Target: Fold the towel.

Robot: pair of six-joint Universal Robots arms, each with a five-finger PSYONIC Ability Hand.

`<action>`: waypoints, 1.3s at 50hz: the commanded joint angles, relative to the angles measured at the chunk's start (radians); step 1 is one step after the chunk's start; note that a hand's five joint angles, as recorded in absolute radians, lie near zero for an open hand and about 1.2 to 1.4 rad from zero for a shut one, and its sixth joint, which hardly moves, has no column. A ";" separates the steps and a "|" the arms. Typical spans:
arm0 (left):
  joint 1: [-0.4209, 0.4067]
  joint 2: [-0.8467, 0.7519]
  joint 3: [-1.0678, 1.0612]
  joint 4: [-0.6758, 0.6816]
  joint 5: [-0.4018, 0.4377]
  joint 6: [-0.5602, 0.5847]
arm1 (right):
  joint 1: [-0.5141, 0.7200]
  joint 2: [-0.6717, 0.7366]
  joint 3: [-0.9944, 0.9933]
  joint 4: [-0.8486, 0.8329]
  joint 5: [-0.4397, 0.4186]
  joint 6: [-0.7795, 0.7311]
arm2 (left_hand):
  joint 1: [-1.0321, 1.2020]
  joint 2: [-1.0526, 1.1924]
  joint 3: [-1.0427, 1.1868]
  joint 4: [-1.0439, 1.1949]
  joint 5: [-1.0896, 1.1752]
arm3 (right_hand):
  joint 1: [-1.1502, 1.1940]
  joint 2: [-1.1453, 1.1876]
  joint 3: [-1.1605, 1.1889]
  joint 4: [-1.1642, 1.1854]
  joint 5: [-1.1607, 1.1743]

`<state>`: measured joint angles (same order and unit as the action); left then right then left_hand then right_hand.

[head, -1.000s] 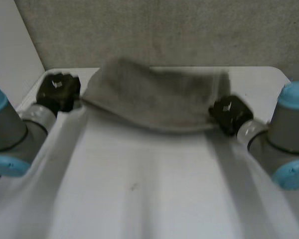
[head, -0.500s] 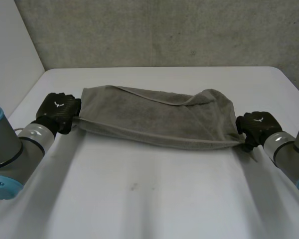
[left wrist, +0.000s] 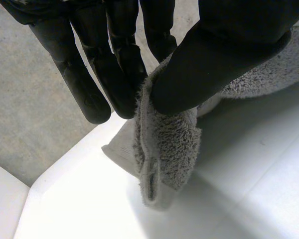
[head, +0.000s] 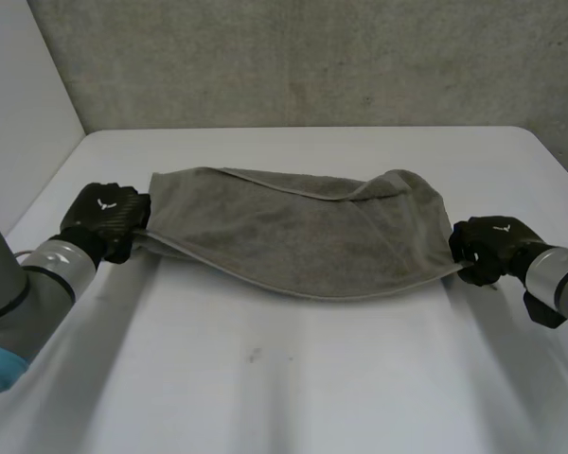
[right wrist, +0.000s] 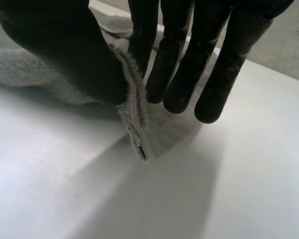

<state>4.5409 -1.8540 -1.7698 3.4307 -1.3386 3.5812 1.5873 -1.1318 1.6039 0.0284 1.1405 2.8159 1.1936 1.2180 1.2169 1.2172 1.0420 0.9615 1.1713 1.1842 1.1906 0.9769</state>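
the grey terry-cloth towel (head: 303, 236) is sagging doubled over the white table (head: 284, 388)'s middle: one fold is looking done, with laying down and further halving remaining. the black left hand (head: 102, 216) at nine o'clock and right hand (head: 488, 248) at three o'clock are pinching its ends, thumb against fingers. no readable writing is showing.

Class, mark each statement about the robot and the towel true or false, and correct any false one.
1. The left hand pinches one end of the grey towel between thumb and fingers. True.
2. The right hand lies open on the table. False: it pinches the towel's other end.
3. The towel stretches from one hand to the other. True.
4. The towel is crumpled in a ball. False: it is spread wide over the white table.
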 commanded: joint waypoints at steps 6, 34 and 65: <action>0.061 0.272 0.029 -0.518 0.006 0.100 | -0.070 -0.285 -0.090 0.657 0.001 -0.574 | 0.203 0.178 0.179 0.179 0.180 | 0.435 0.225 0.212 0.206 0.245; 0.021 -0.180 0.370 -0.504 0.027 0.231 | 0.140 0.086 -0.335 0.515 0.309 -0.653 | 0.203 0.178 0.179 0.179 0.180 | 0.435 0.225 0.212 0.206 0.245; -0.033 -0.148 0.458 0.236 -0.034 -0.137 | 0.204 -0.072 -0.355 -0.209 0.343 -0.262 | 0.203 0.178 0.179 0.179 0.180 | 0.435 0.225 0.212 0.206 0.245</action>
<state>4.5010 -1.9581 -1.1911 3.7340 -1.4023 3.4481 1.7758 -1.2648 1.1304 -0.2853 1.5445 2.5714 1.1936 1.2180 1.2169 1.2173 1.0420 0.9615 1.1714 1.1862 1.1941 0.9833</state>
